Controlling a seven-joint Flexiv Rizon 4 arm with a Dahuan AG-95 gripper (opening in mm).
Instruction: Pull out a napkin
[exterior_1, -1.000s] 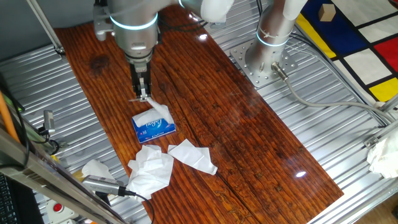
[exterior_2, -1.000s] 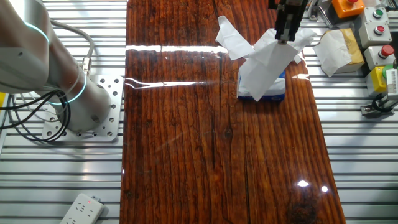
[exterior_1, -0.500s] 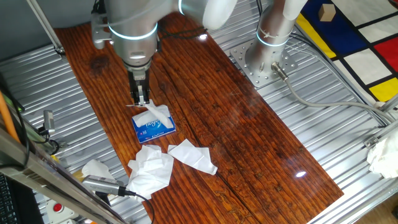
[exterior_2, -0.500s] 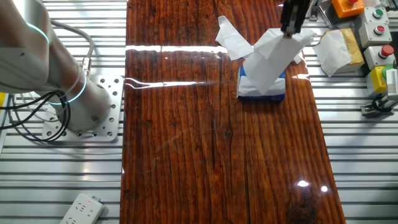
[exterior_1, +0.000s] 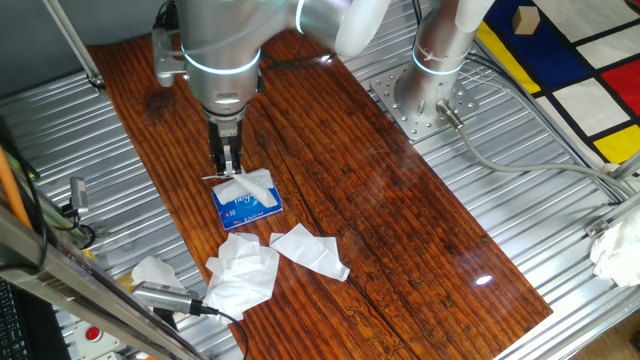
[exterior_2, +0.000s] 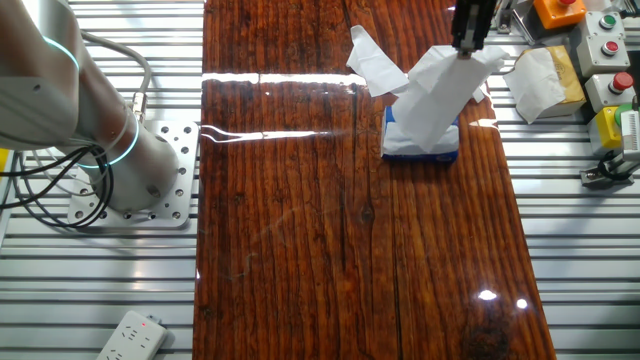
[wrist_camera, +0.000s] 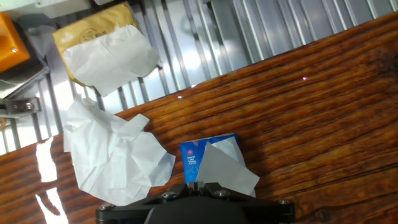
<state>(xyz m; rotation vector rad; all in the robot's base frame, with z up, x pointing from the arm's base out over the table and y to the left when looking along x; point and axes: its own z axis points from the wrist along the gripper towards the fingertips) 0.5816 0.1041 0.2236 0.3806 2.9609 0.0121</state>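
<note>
A small blue tissue pack lies on the wooden table; it also shows in the other fixed view and the hand view. A white napkin hangs free of the pack from my gripper, which is shut on its top corner above the pack. In one fixed view my gripper hangs just above the pack's far end with the napkin trailing from it. In the hand view the napkin hangs from my closed fingers over the pack.
Several loose crumpled tissues lie on the table in front of the pack, and show in the hand view. A yellow pack under a tissue sits off the table. A button box stands beside the table edge.
My gripper has shifted slightly with the napkin. The pack stays in place.
</note>
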